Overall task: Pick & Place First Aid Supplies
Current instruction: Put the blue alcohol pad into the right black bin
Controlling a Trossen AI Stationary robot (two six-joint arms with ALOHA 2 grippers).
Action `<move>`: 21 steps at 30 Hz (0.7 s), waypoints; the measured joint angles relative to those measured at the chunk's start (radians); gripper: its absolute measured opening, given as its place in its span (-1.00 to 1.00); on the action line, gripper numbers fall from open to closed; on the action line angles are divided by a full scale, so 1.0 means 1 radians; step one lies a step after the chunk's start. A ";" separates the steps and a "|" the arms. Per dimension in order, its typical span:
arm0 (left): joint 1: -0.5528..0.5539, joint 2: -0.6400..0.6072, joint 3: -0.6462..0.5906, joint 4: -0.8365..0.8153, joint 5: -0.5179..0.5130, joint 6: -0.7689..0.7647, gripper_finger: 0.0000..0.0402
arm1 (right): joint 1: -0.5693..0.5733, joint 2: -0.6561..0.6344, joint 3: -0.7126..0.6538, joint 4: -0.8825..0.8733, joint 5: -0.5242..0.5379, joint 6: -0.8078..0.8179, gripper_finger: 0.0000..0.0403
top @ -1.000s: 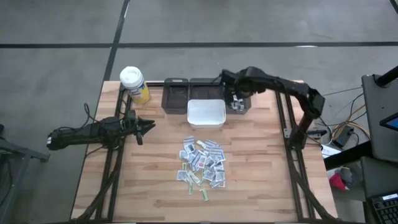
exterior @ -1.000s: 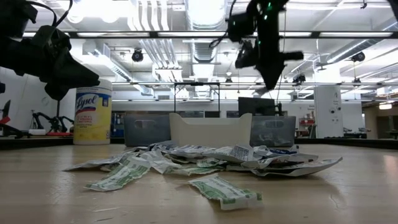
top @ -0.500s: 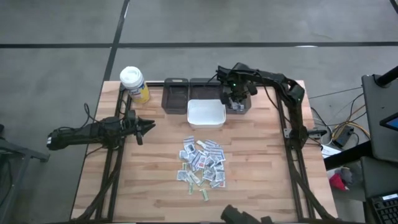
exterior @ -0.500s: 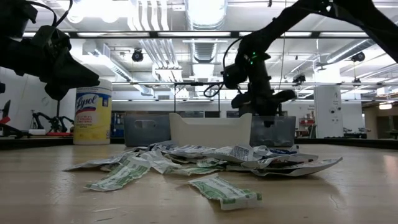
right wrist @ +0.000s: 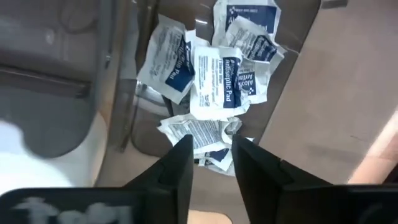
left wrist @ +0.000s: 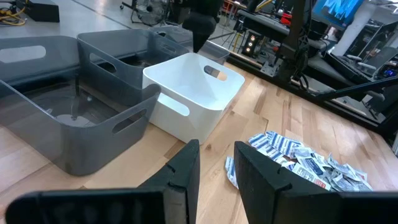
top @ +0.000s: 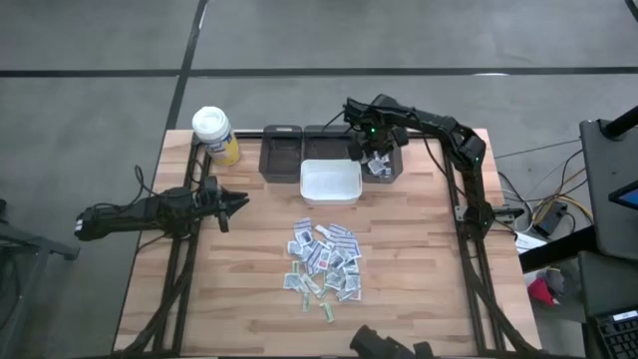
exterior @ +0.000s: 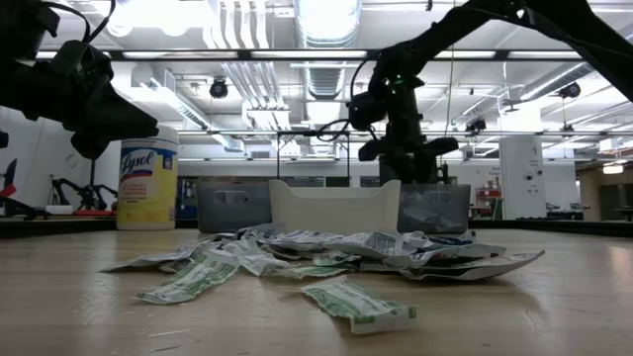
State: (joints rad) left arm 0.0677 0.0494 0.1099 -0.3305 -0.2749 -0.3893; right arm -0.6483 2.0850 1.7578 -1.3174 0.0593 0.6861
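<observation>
Hovering with fingers (right wrist: 180,165) parted a little and nothing between them, right gripper (right wrist: 210,163) over the grey bin (top: 389,165), just past its tips a heap of white-and-blue packets (right wrist: 214,81) on that bin's floor. Waiting off the table's left side, left gripper (left wrist: 214,171), slightly open and empty; just ahead of its fingers the pile of first aid supplies (top: 324,262) on the wood, beyond them the white bin (left wrist: 196,93), then two more grey bins (left wrist: 74,118), off to the gripper's side the yellow bottle (top: 216,135).
</observation>
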 joint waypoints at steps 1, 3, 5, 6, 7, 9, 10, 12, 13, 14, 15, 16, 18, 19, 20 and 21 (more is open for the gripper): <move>0.000 0.000 0.000 0.000 0.000 0.000 -0.53 | 0.000 -0.004 0.014 -0.019 -0.001 0.000 -0.38; 0.000 0.000 0.000 0.000 0.000 0.000 -0.53 | 0.007 -0.017 0.039 -0.064 -0.005 0.006 -0.29; 0.000 0.000 0.000 0.000 0.000 0.000 -0.53 | 0.023 -0.039 0.056 -0.110 -0.005 0.012 -0.22; 0.000 0.000 0.000 0.000 0.000 0.000 -0.53 | 0.036 -0.050 0.061 -0.131 -0.005 0.014 -0.19; 0.000 0.000 0.000 0.000 0.000 0.000 -0.53 | 0.050 -0.064 0.066 -0.150 -0.007 0.015 -0.16; 0.000 0.000 0.000 0.000 0.000 0.000 -0.53 | 0.086 -0.092 0.069 -0.175 -0.009 0.036 -0.12; 0.000 0.000 0.000 0.000 0.000 0.000 -0.53 | 0.105 -0.110 0.066 -0.180 -0.008 0.053 -0.11; 0.000 0.000 0.000 0.000 0.000 0.000 -0.53 | 0.152 -0.148 0.055 -0.185 -0.008 0.087 -0.10; 0.000 0.000 0.000 0.000 0.000 0.000 -0.53 | 0.177 -0.167 0.047 -0.187 -0.008 0.105 -0.10; 0.000 0.000 0.000 0.000 0.000 0.000 -0.53 | 0.206 -0.185 0.039 -0.188 -0.007 0.126 -0.10; 0.000 0.000 0.000 0.000 0.000 0.000 -0.53 | 0.236 -0.199 0.031 -0.188 -0.007 0.146 -0.10; 0.000 0.000 0.000 0.000 0.000 0.000 -0.53 | 0.268 -0.212 0.024 -0.187 -0.007 0.167 -0.10; 0.000 0.000 0.000 0.000 0.000 0.000 -0.53 | 0.328 -0.228 0.013 -0.187 -0.007 0.211 -0.11; 0.000 0.000 0.000 0.000 0.000 0.000 -0.53 | 0.359 -0.232 0.011 -0.187 -0.007 0.231 -0.12; 0.000 0.000 0.000 0.000 0.000 0.000 -0.53 | 0.390 -0.232 0.010 -0.187 -0.007 0.250 -0.13; 0.000 0.000 0.000 0.000 0.000 0.000 -0.53 | 0.419 -0.232 0.009 -0.187 -0.007 0.265 -0.14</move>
State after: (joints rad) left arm 0.0676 0.0491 0.1099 -0.3305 -0.2750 -0.3893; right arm -0.2291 1.8526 1.7669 -1.5043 0.0524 0.9511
